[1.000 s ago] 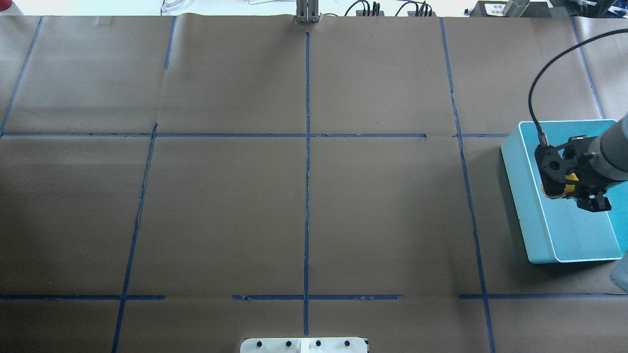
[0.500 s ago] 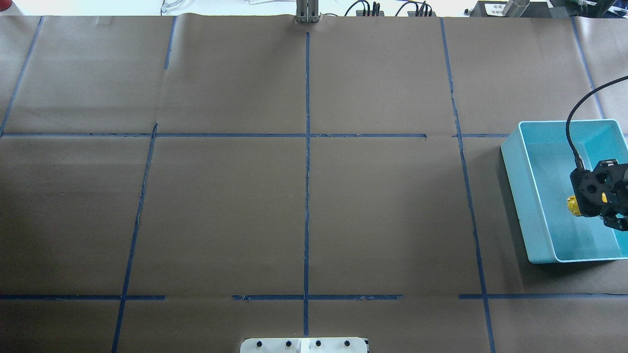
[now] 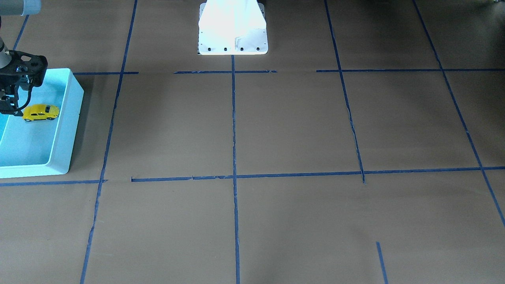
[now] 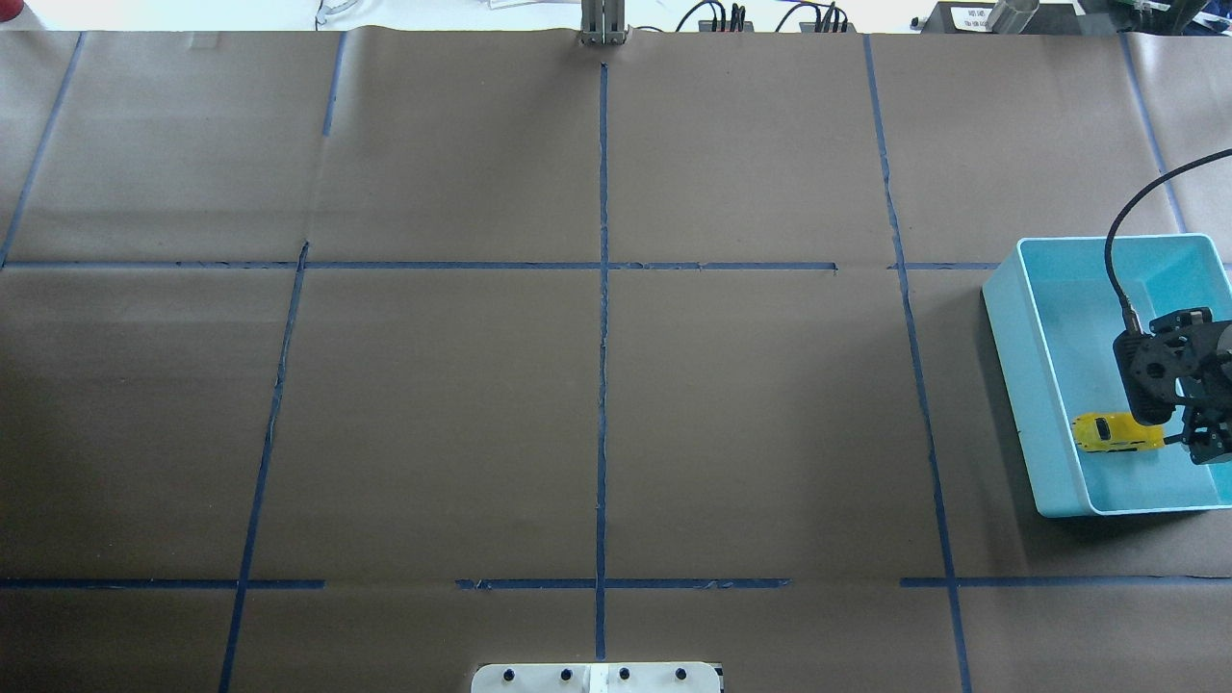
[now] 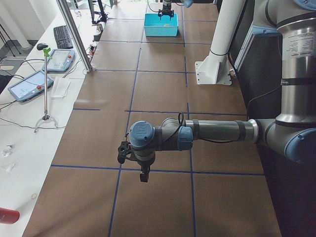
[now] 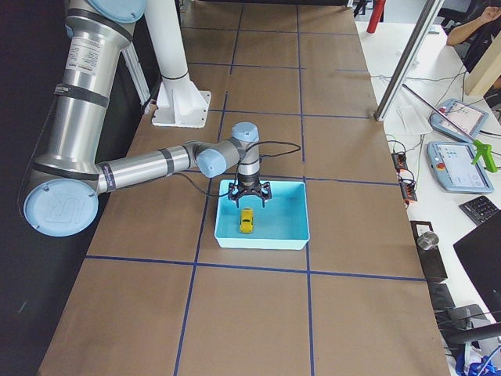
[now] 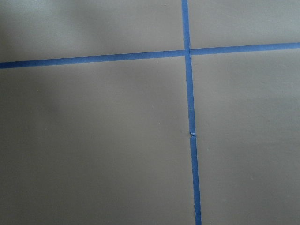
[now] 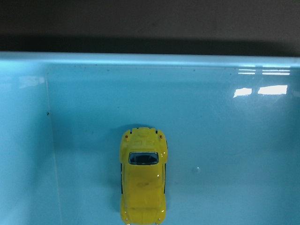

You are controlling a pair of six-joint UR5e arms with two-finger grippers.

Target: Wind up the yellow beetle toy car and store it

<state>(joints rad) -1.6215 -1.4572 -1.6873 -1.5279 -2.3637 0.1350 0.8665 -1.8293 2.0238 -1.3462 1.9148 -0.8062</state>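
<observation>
The yellow beetle toy car (image 4: 1116, 431) lies on its wheels on the floor of the light blue bin (image 4: 1006, 356), apart from any gripper. It also shows in the front view (image 3: 40, 112), the right side view (image 6: 246, 220) and the right wrist view (image 8: 143, 183). My right gripper (image 4: 1203, 433) hangs over the bin just beside the car, open and empty; it also shows in the front view (image 3: 8, 104). My left gripper (image 5: 143, 175) shows only in the left side view, high over bare brown paper far from the bin. I cannot tell whether it is open or shut.
Brown paper with blue tape lines (image 4: 603, 385) covers the table. The white robot base plate (image 4: 597, 679) sits at the near edge. The bin stands at the table's right end. A side table with control tablets (image 6: 462, 164) runs along the far edge.
One second ago my right gripper held the car above the bin. It has since moved right and toward the near edge, and let go. The car now rests on the bin floor.
</observation>
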